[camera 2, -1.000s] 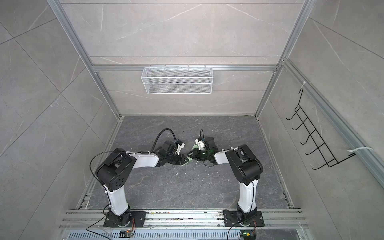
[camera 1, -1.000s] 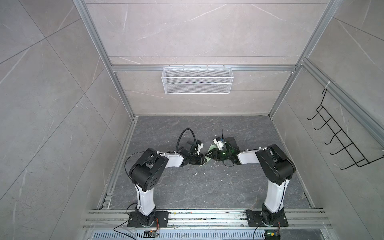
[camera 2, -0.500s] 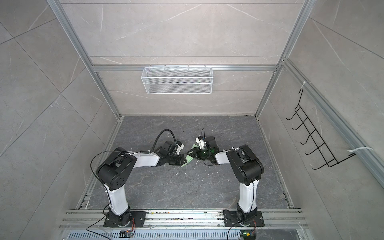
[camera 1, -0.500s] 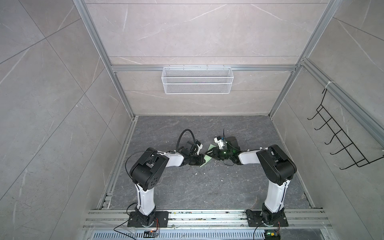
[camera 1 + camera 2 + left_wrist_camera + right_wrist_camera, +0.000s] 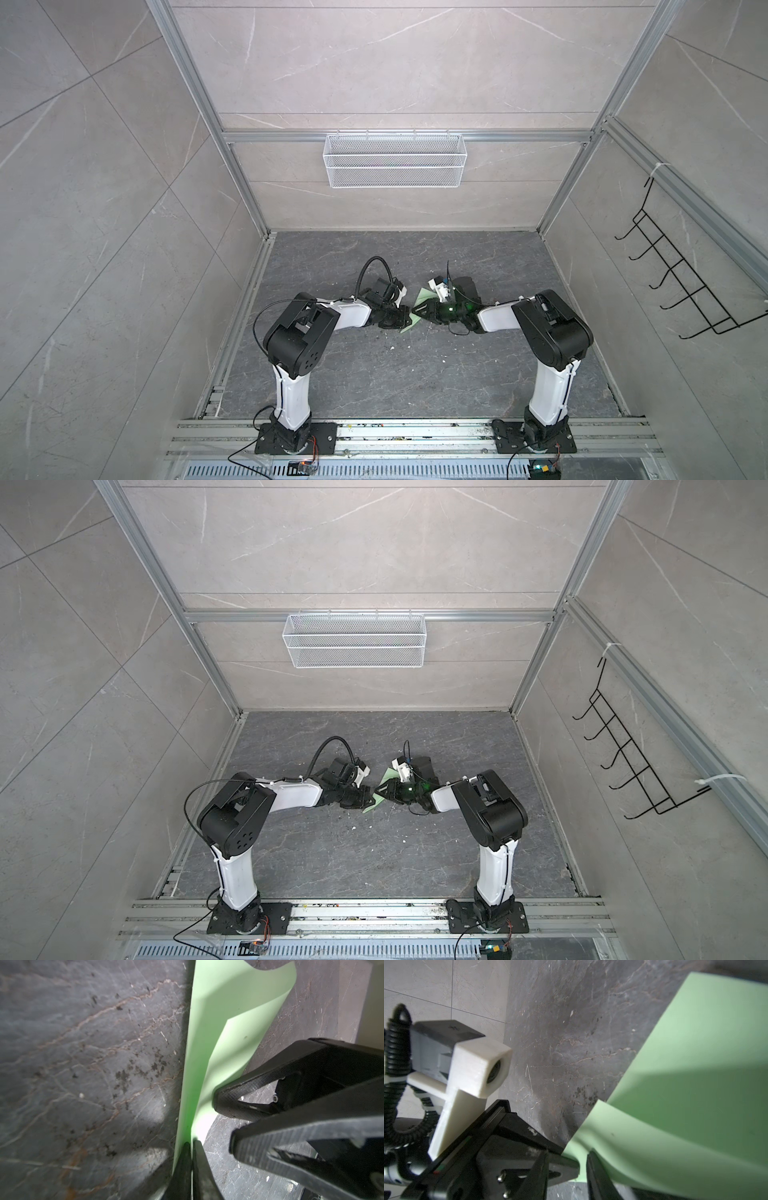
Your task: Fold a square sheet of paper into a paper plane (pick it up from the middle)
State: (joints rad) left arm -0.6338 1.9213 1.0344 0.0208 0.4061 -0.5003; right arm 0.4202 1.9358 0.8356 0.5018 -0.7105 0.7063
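Observation:
The square sheet of paper [image 5: 207, 1043] is pale green and bent into two layers that stand up off the dark floor; no paper plane shape shows. My left gripper [image 5: 191, 1144] is shut on its lower edge, with the paper pinched between the tips. In the right wrist view, my right gripper [image 5: 568, 1151] is open around a corner of the sheet [image 5: 685, 1084] and the left fingertip. In both top views the two grippers [image 5: 405, 322] [image 5: 417, 311] meet at mid-floor, and the sheet [image 5: 388, 777] shows between them.
A white wire basket [image 5: 395, 166] hangs on the back wall. A black hook rack [image 5: 681, 291] is on the right wall. White crumbs [image 5: 390, 347] dot the stone floor [image 5: 415, 374]. The left arm's white camera housing [image 5: 479, 1070] sits close to the right gripper.
The left gripper has closed onto the paper's edge. The right gripper has edged slightly away from it, and more of the green sheet now stands up between them.

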